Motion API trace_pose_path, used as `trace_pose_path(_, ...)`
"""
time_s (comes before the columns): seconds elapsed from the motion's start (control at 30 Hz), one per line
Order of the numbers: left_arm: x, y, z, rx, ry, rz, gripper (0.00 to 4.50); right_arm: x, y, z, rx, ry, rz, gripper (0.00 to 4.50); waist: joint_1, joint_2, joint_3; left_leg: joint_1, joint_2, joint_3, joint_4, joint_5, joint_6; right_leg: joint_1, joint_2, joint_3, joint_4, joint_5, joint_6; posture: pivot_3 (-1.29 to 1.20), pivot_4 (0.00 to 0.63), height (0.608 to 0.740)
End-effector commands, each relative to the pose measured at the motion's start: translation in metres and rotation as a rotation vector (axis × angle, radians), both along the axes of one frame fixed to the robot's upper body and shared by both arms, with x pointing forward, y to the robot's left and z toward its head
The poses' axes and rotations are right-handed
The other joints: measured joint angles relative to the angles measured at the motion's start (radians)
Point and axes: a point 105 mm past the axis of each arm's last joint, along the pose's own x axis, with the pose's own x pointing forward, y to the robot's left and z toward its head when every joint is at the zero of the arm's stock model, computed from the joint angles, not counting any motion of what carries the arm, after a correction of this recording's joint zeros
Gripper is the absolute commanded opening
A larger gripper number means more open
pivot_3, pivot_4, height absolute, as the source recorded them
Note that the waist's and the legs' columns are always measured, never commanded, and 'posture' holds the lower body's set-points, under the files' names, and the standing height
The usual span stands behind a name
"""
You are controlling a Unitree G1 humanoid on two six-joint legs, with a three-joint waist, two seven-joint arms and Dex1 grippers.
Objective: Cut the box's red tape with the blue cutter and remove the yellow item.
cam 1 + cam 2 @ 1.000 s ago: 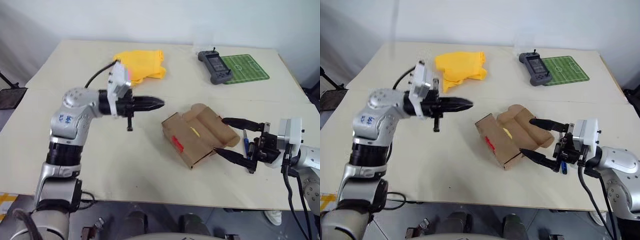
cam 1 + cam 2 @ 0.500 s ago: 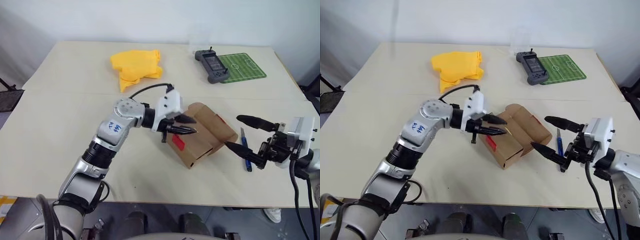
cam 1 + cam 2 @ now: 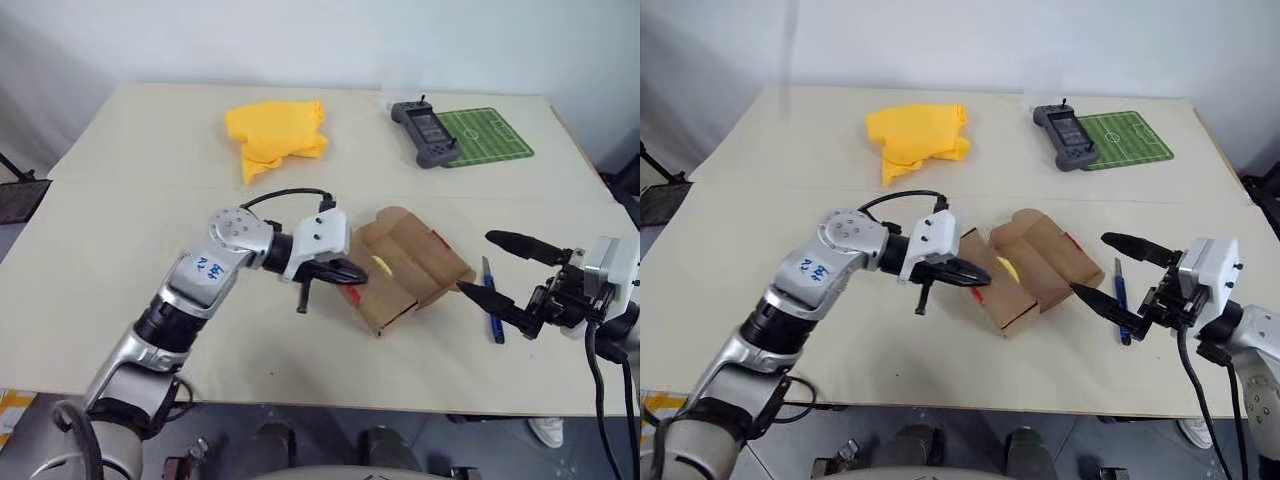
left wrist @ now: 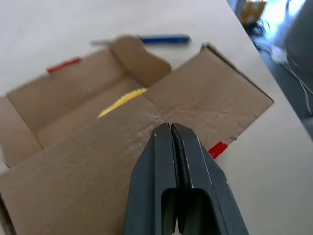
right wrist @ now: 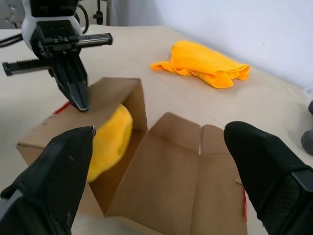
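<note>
Because the small bright yellow lumpy item (image 5: 111, 139) looks soft and light, it should squash under the fingers rather than slip, and the best hold is probably across its rounded outer end, which bulges toward the open mouth of the small brown cardboard box (image 3: 408, 272). The box lies on its side near the middle of the pale table (image 3: 120, 240) with its flap lid folded out flat toward the right arm; thin card like this is likely to slide or tip if nudged, so it seems to need steadying. Scraps of red tape (image 4: 217, 149) cling to its edges, already parted. The slim blue pen-shaped cutter (image 3: 490, 300) lies on the table just beside the flap, apart from both arms.

The left gripper (image 3: 345, 271) reaches in from the left with its fingers pressed together on nothing, the tip resting on or just above the box's upper wall, pointing slightly downward. The right gripper (image 3: 505, 275) hangs roughly level just past the flap, its fingers spread wide and aimed at the opening.
</note>
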Motion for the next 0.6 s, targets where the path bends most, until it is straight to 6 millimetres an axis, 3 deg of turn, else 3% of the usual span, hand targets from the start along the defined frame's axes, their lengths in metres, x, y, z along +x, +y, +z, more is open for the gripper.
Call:
trace_pose_path(0.03, 0.000, 0.026, -0.031, 0.113, 0.125, 0.106, 0.04, -0.008, 0.013, 0.009, -0.029, -0.016, 0.076, 4.50, -0.002, 0.001, 0.001, 0.007, 0.000, 0.000, -0.003, 0.000, 0.000, 0.008, 0.000, 0.000, -0.003, 0.000, 0.000, 0.00, 0.150, 0.740)
trace_pose_path(0.2, -0.008, 0.063, -0.048, 0.189, 0.190, 0.236, 0.04, -0.023, 0.032, 0.008, -0.067, 0.071, 0.219, 4.50, -0.017, 0.011, 0.006, 0.030, 0.001, -0.001, -0.015, -0.001, 0.006, 0.036, -0.001, -0.001, -0.026, 0.000, 0.000, 0.00, 0.150, 0.740)
trace_pose_path(0.37, -0.011, 0.069, -0.054, 0.159, 0.203, 0.305, 0.04, -0.028, 0.038, 0.010, -0.107, 0.101, 0.285, 4.50, -0.009, 0.011, 0.008, 0.020, -0.001, -0.012, -0.016, 0.002, 0.000, 0.031, -0.010, -0.006, -0.027, 0.002, -0.001, 0.00, 0.150, 0.740)
trace_pose_path(0.6, -0.009, 0.061, -0.050, 0.070, 0.158, 0.293, 0.04, -0.021, 0.035, 0.009, -0.102, 0.105, 0.280, 4.50, 0.003, 0.012, 0.007, 0.004, -0.006, -0.014, -0.016, 0.002, 0.000, 0.011, -0.008, -0.016, -0.017, 0.002, -0.001, 0.00, 0.150, 0.740)
